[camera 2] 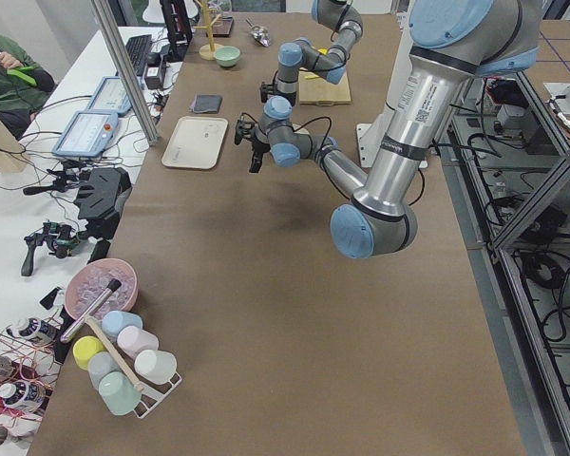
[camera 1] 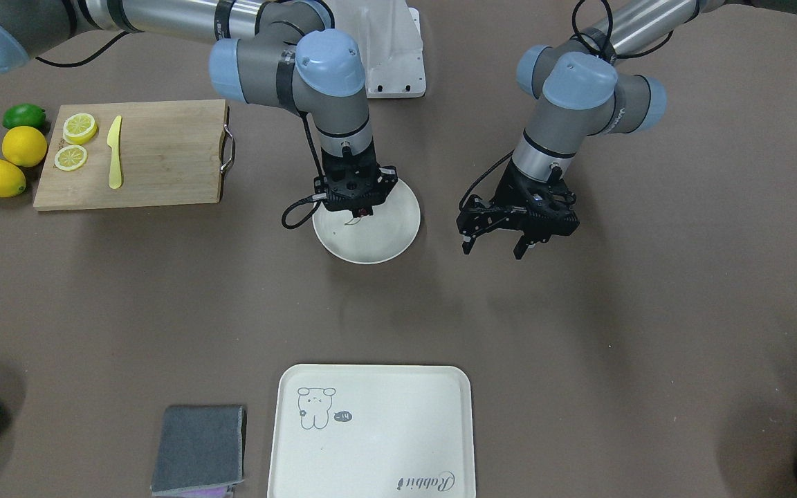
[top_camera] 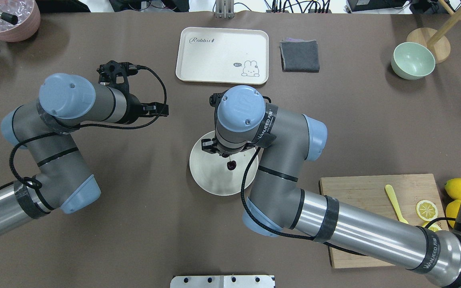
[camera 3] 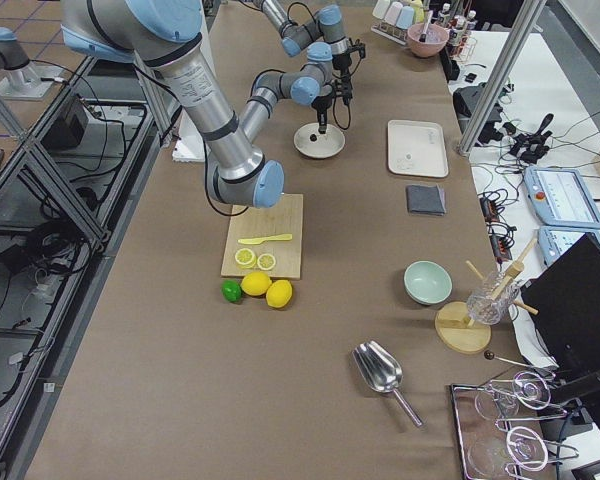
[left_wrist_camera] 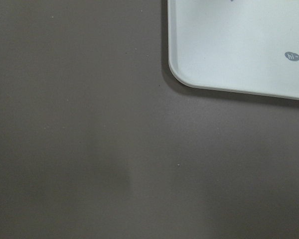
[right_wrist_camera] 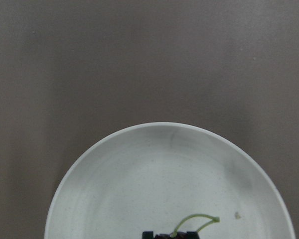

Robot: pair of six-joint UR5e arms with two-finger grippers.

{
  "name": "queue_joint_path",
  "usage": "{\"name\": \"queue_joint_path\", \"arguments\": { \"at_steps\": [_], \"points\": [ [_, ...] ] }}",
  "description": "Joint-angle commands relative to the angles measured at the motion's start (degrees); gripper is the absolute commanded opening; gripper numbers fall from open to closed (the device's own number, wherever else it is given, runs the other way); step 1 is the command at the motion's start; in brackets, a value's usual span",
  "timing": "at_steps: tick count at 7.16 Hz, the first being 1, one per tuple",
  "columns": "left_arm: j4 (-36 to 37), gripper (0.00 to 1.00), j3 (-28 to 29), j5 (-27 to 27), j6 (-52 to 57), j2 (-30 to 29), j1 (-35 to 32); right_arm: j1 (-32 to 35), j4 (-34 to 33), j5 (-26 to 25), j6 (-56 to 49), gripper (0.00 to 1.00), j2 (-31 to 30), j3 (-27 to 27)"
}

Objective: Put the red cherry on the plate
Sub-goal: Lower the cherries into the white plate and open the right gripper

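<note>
The round cream plate [camera 1: 398, 238] lies mid-table, also seen in the overhead view [top_camera: 206, 178] and filling the lower part of the right wrist view [right_wrist_camera: 154, 164]. My right gripper [camera 1: 359, 207] hangs low over the plate's robot-side half, shut on the red cherry [camera 1: 365, 211]. From overhead the dark red cherry [top_camera: 231, 165] shows just under the wrist, above the plate's inside. A curved green stem [right_wrist_camera: 195, 220] sticks out from the fingertips in the right wrist view. My left gripper [camera 1: 493, 247] hovers open and empty over bare table beside the plate.
A cream tray with a drawing [camera 1: 371, 436] and a grey cloth [camera 1: 198, 449] lie at the operators' side. A wooden cutting board [camera 1: 163, 159] carries lemon slices and a yellow knife, with lemons [camera 1: 23, 145] and a lime beside it. A mint bowl [top_camera: 412, 60] stands far off.
</note>
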Motion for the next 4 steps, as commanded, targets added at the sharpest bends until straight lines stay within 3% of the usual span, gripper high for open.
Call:
{"name": "queue_joint_path", "arguments": {
  "at_steps": [1, 2, 3, 4],
  "points": [
    [0.0, 0.98, 0.0, 0.0, 0.0, 0.0, 0.0, -1.5, 3.3, -0.3, 1.2, 0.0, -0.5, -1.9],
    [0.0, 0.98, 0.1, 0.0, 0.0, 0.0, -0.1, -1.7, 3.3, -0.1, 1.2, 0.36, -0.6, -1.8],
    [0.0, 0.98, 0.1, 0.0, 0.0, 0.0, 0.0, -2.4, 2.8, -0.4, 2.9, 0.99, -0.7, -1.5],
    [0.3, 0.98, 0.6, 0.1, 0.1, 0.1, 0.0, -2.2, 2.0, -0.4, 5.1, 1.0, -0.7, -0.7]
  ]
}}
